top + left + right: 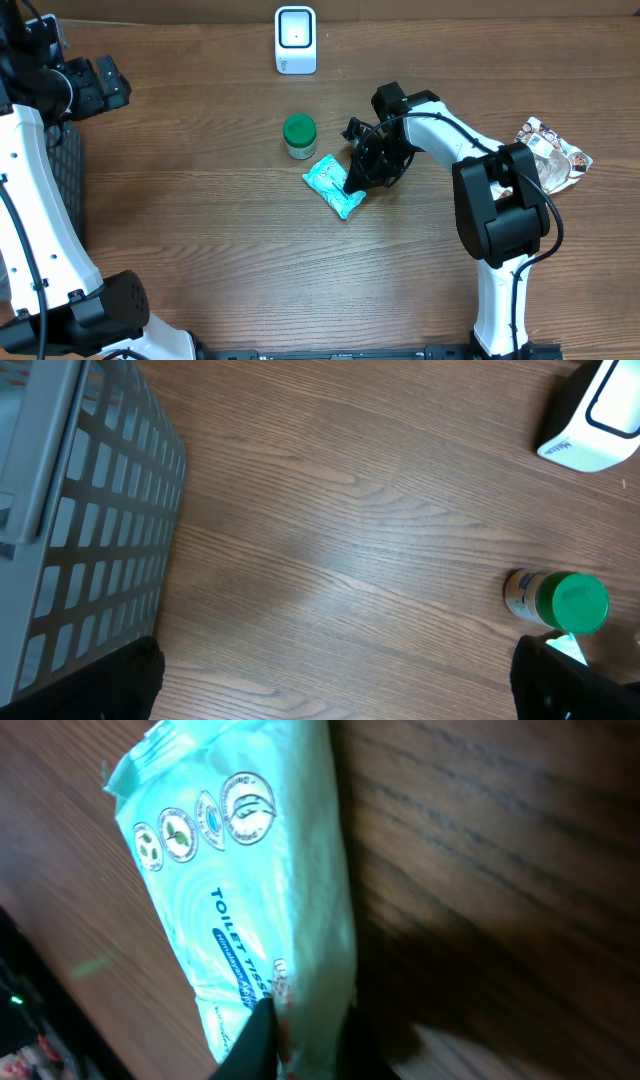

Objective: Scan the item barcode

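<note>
A teal toilet-tissue packet (328, 180) lies on the wooden table just below a green-lidded jar (299, 135). My right gripper (356, 184) is shut on the packet's right edge. In the right wrist view the packet (250, 870) fills the left and middle of the frame, and the dark fingers (255, 1042) pinch its lower end, with my right gripper (305, 1045) closed around it. No barcode shows on the packet's visible face. The white scanner (295, 40) stands at the table's far edge. My left gripper (103, 84) is open at the far left, with nothing between its fingers (100, 685).
A grey slatted basket (80, 510) sits at the left edge of the table. A crumpled printed snack packet (552, 152) lies at the far right. The left wrist view shows the jar (560, 600) and the scanner (595, 420) off to its right.
</note>
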Tool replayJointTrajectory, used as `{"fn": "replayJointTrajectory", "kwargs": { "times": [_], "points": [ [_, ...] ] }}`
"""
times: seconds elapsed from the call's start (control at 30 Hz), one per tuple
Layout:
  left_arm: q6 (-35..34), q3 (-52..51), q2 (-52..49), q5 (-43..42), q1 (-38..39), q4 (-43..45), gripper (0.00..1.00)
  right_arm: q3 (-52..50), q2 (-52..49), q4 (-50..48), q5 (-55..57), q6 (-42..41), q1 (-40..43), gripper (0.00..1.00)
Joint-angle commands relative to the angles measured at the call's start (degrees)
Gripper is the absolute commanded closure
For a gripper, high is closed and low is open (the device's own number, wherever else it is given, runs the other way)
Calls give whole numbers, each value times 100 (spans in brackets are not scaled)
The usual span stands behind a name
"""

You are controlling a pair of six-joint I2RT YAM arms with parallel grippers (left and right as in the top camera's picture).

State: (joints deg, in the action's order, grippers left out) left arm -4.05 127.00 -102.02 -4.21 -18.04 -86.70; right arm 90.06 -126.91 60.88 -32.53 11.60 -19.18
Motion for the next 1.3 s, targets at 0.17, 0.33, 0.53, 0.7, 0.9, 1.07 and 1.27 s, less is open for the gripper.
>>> {"fn": "replayJointTrajectory", "kwargs": {
  "times": [0.17, 0.33, 0.53, 0.7, 0.9, 1.07, 1.27],
  "points": [
    [90, -22, 2, 20, 11, 0, 0, 570, 323, 315, 271, -514, 55, 96],
    [87, -22, 2, 20, 11, 0, 0, 944, 1228, 439, 2988, -1963, -291, 96],
    [90, -22, 2, 17, 11, 0, 0, 839, 1294, 767, 6710, -3311, -1244, 96],
    [90, -22, 2, 17, 11, 0, 0, 772, 649, 1298, 8164, -4188, -1650, 96],
    [90, -20, 2, 17, 11, 0, 0, 772, -4, 1392, 8240, -4186, -1668, 96],
    [92, -22, 2, 17, 11, -7, 0, 772, -20, 1276, 7331, -4037, -1814, 89],
    [90, -22, 2, 17, 11, -4, 0, 804, -4, 1320, 6046, -3515, -1843, 51]
  ]
}}
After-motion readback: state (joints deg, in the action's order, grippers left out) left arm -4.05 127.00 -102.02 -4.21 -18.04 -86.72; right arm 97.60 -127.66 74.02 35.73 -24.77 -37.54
